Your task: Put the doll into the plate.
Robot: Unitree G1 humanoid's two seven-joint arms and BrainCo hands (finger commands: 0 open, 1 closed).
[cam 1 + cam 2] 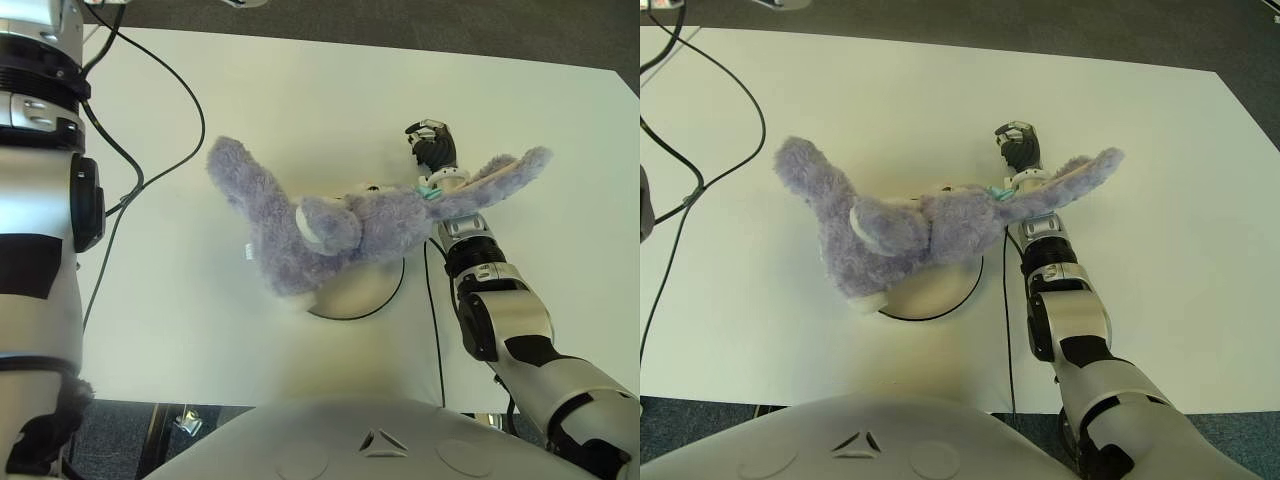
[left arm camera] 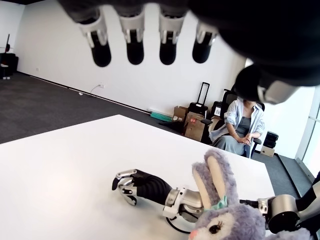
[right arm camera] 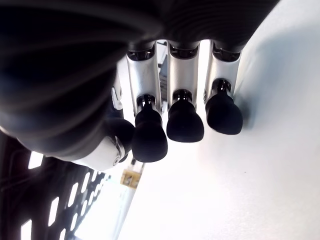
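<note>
The doll (image 1: 340,225), a grey-purple plush rabbit, lies across the plate (image 1: 365,290) in the middle of the eye views, covering most of it; only the plate's lower rim and a pale strip of its inside show beneath the body. One long ear (image 1: 500,175) stretches to the right and drapes over the wrist of the right hand (image 1: 432,143), and a limb (image 1: 240,180) reaches toward the upper left, off the plate and over the table (image 1: 300,90). The left wrist view shows the rabbit's face and a small teal bow at the base of an upright ear.

The right hand sits just right of the plate, past the doll's head, fingers loosely curled and holding nothing; in its own wrist view three fingertips (image 3: 184,122) hang over bare white table. Its forearm runs down to the lower right corner.

The left hand (image 2: 150,45) hangs high above the table, fingers relaxed and empty.

A black cable (image 1: 150,150) trails across the table's upper left. A person (image 2: 240,125) sits on a chair in the background of the left wrist view
</note>
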